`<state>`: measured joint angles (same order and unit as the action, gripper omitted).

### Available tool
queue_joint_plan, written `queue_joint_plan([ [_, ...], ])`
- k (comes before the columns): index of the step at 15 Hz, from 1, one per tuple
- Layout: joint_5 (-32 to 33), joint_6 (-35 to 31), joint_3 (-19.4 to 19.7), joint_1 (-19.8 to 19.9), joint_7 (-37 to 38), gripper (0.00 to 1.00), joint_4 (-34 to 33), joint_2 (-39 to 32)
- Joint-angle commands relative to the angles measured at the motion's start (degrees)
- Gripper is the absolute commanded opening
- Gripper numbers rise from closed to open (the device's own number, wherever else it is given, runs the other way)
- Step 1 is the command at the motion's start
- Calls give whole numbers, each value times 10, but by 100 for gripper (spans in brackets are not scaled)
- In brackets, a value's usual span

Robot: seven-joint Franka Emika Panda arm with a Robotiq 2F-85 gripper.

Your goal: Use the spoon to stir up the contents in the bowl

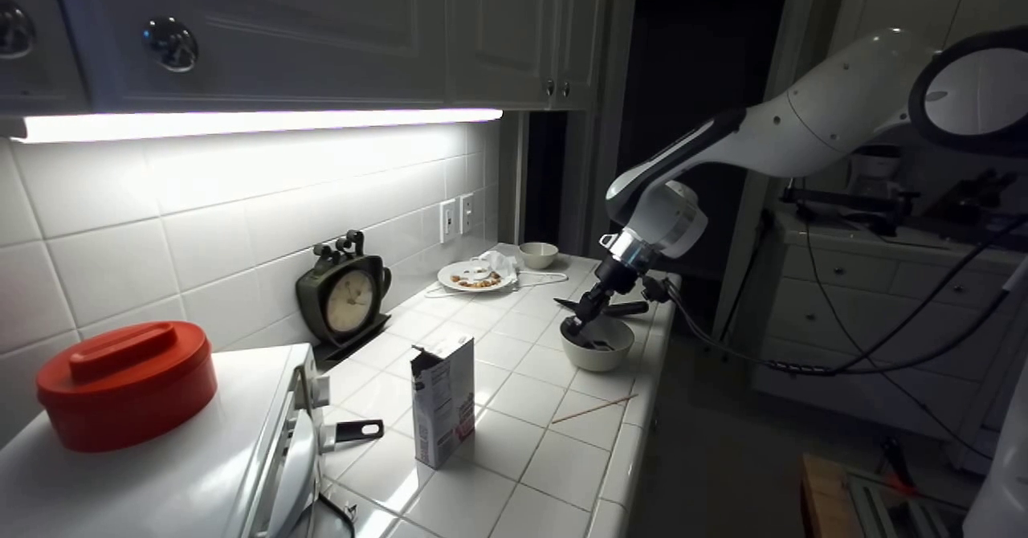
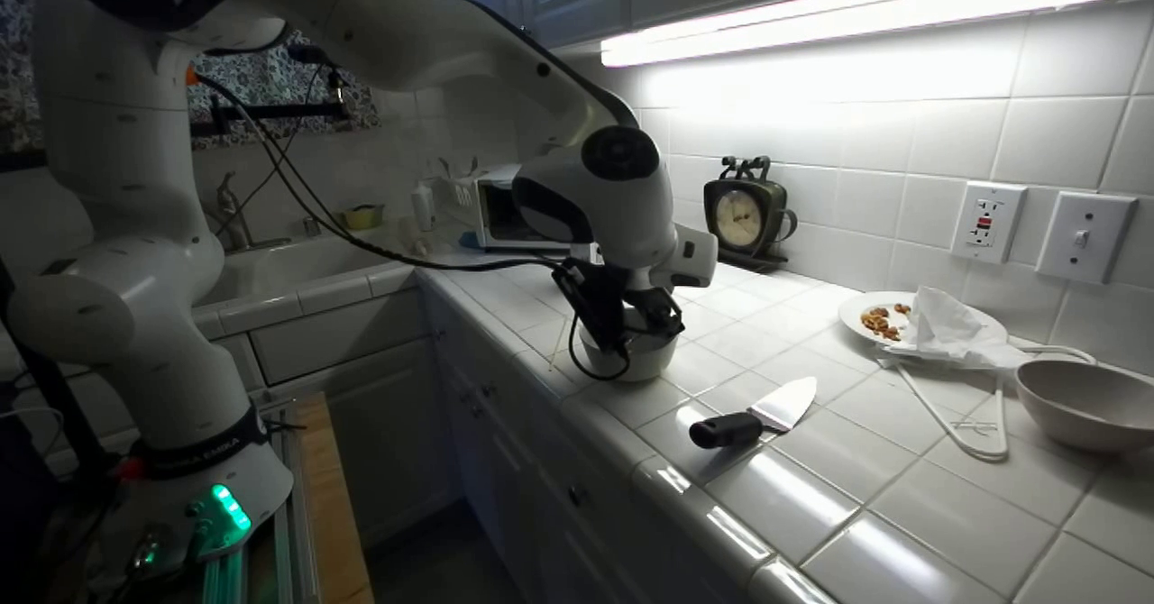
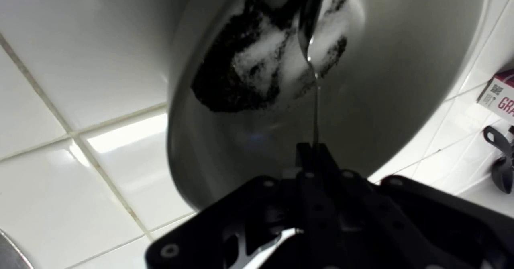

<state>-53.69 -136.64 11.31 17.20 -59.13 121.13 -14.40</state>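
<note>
One Robotiq gripper (image 3: 315, 145), jaws closed on the handle of one metal spoon (image 3: 308, 40); the spoon's head lies among grainy dark-and-white contents (image 3: 263, 60) in one bowl (image 3: 361, 112). A second bowl (image 2: 1086, 410) and one cake server (image 2: 786, 406) occupy the tiled counter (image 2: 956, 532).

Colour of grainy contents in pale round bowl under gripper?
Grainy contents: near-black with white patches; clearest in the wrist view.

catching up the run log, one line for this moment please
tool: shut on handle of spoon | spoon: head inside bowl | bowl: upright on counter | contents: dark and white patches, not fully mixed
</note>
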Motion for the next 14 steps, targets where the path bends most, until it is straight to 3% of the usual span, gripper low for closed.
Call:
queue_joint_plan([
  [1,-16,9,-9,8,-21,1,-4,2],
  [4,-41,-15,-15,7,-51,1,12,25],
  [9,-178,-22,-12,6,-197,1,55,104],
  [14,-251,-27,20,-1,-344,1,127,186],
])
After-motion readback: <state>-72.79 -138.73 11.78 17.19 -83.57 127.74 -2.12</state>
